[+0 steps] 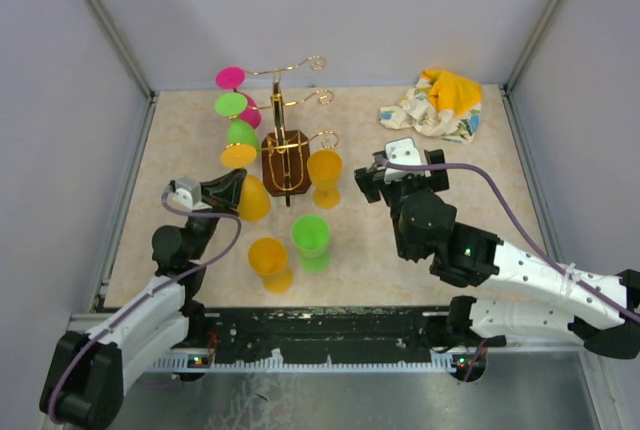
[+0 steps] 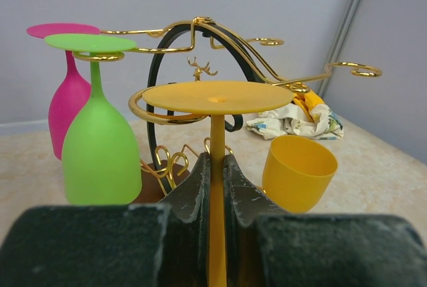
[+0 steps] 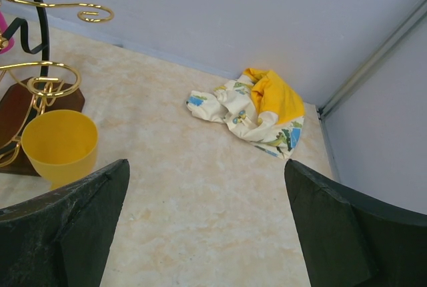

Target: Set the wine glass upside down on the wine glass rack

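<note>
The wine glass rack (image 1: 285, 155) is a gold wire stand on a dark brown base. A pink glass (image 2: 67, 110) and a green glass (image 2: 100, 147) hang upside down from its left arms. My left gripper (image 2: 217, 161) is shut on the stem of a yellow wine glass (image 2: 217, 97), held upside down. Its foot is at a gold hook ring (image 2: 141, 108), with the stem still outside the slot. In the top view the left gripper (image 1: 228, 190) is left of the rack base, with the yellow bowl (image 1: 254, 198) below it. My right gripper (image 3: 205, 167) is open and empty over bare table, to the right of the rack in the top view (image 1: 403, 172).
An upright yellow glass (image 1: 324, 176) stands right of the rack base; it also shows in the right wrist view (image 3: 60, 145). An upright green glass (image 1: 311, 240) and an orange-yellow glass (image 1: 268, 262) stand nearer. A crumpled cloth (image 1: 435, 105) lies at the back right. Grey walls enclose the table.
</note>
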Controlling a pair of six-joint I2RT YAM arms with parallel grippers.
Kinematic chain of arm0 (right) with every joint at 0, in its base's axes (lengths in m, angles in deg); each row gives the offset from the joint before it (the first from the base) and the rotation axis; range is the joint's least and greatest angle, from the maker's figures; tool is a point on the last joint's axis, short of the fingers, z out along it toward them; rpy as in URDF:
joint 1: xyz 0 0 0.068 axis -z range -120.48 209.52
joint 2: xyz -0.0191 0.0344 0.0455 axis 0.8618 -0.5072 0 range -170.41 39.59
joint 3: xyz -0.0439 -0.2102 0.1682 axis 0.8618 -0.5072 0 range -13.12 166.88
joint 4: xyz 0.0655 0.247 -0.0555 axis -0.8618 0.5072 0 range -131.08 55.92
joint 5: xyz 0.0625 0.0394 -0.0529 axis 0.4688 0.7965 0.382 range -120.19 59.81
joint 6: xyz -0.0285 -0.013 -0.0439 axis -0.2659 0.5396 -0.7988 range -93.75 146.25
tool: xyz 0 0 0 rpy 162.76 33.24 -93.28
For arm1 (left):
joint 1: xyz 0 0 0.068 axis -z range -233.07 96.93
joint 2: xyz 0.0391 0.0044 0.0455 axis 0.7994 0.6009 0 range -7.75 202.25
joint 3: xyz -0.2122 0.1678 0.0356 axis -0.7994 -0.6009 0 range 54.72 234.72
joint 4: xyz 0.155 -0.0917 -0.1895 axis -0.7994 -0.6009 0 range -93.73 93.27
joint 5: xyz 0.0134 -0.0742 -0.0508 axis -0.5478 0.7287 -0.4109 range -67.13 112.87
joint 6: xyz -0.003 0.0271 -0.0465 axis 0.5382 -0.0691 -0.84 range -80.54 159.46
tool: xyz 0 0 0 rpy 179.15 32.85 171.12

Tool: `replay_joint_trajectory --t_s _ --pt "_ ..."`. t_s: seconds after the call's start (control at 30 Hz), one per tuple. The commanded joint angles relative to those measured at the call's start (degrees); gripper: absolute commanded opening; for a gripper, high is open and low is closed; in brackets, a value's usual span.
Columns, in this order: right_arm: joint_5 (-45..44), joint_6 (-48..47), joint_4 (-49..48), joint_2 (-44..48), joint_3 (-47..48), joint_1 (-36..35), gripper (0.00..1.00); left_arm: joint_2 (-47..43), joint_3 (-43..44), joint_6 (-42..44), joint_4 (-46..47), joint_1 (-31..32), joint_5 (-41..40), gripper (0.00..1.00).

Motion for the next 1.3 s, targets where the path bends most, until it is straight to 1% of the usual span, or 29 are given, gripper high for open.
replay_joint_trajectory --t_s 0.0,0.23,0.57,0.67,0.77,1.0,1.1,1.27 --pt "-1.15 -0.9 -2.11 0.2 0.81 -0.36 0.99 3.09 -0.54 0.62 8.59 -0.18 -1.44 0.0" --pt "-1.04 -2.02 -3.29 -0.92 0.85 -0.27 0.99 8.28 0.51 -0.01 14.09 -0.21 -0.31 0.0" --pt "-0.69 -2.28 -3.73 -1.75 0.39 0.37 0.99 12.64 0.04 0.64 20.54 -0.13 -5.92 0.0" --pt "-0.61 -1.87 -3.21 -1.84 0.47 0.59 0.99 12.23 0.24 1.5 20.11 -0.17 -8.59 0.0" --pt "-0.61 -1.35 -2.52 -1.94 0.72 0.69 0.99 11.65 1.1 2.79 17.61 -0.2 -10.63 0.0" --pt "-0.52 -1.19 -1.97 -2.94 1.29 0.78 0.99 10.7 -0.46 3.97 18.7 -0.25 -13.3 0.0" --pt "-0.46 -1.23 -1.8 -3.37 1.38 0.82 0.99 7.62 -2.44 4.96 19.03 -0.22 -15.1 0.0" --pt "-0.04 -0.73 -1.67 -4.08 1.45 1.12 0.99 0.48 -3.43 6.09 12.46 -0.27 -15.84 0.0"
